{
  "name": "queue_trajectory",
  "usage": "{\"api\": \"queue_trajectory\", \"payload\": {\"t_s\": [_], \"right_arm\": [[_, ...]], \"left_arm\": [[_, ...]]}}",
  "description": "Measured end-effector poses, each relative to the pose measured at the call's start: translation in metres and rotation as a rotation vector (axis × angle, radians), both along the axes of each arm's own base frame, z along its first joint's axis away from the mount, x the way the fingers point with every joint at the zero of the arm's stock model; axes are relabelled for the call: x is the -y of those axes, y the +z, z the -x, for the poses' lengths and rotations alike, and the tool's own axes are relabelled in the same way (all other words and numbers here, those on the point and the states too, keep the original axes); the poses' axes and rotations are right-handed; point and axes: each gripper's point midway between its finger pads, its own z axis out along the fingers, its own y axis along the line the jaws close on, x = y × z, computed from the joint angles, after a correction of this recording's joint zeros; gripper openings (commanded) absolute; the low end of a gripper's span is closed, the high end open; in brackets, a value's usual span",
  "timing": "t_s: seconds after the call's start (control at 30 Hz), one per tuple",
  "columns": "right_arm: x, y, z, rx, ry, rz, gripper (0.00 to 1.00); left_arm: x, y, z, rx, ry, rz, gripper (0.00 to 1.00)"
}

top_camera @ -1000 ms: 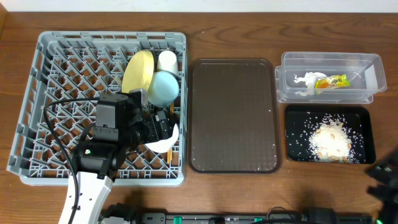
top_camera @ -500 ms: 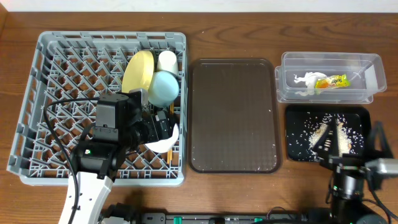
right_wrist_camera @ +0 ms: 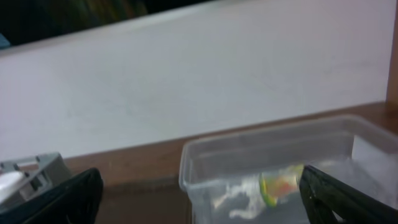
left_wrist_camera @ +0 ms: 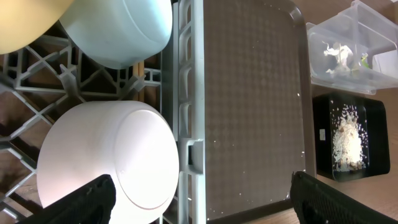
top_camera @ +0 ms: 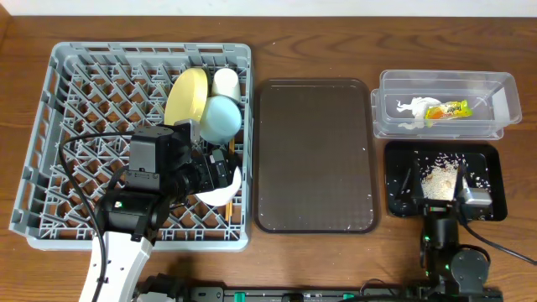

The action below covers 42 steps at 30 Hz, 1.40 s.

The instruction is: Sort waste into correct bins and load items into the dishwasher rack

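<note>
The right gripper [top_camera: 436,186] has come up from the lower right edge of the overhead frame. It now hangs over the lower part of the black tray [top_camera: 497,164], fingers apart, partly hiding the crumbs [top_camera: 438,174]. The left gripper [left_wrist_camera: 211,198] has not moved: it is spread wide above the white bowl [left_wrist_camera: 109,162] at the right side of the rack [top_camera: 84,84]. The napkin [top_camera: 409,109] and wrapper [top_camera: 446,109] lie in the clear tub [top_camera: 503,88], upper right.

Overhead top-down, both wrist views sharing clear tub [top_camera: 386,105]
</note>
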Motion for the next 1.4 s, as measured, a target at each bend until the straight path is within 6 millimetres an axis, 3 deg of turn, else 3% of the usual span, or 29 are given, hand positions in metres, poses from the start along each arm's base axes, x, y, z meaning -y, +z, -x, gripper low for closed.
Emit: {"api": "queue_trajectory", "payload": {"t_s": [0.23,0.7,1.0,1.4], "right_arm": [[-0.002,-0.046,-0.001,-0.175,-0.014,0.006,0.99],[-0.004,-0.045,-0.001,-0.175,-0.013,0.117,0.99],[0.007,-0.045,-0.001,-0.177,-0.058,0.124,0.99],[0.008,-0.045,-0.001,-0.178,-0.061,0.124,0.99]], "left_arm": [[0.000,0.000,0.000,0.000,0.000,0.000,0.91],[0.000,0.000,0.000,0.000,0.000,0.000,0.91],[0.000,0.000,0.000,0.000,0.000,0.000,0.91],[0.000,0.000,0.000,0.000,0.000,0.000,0.91]]}}
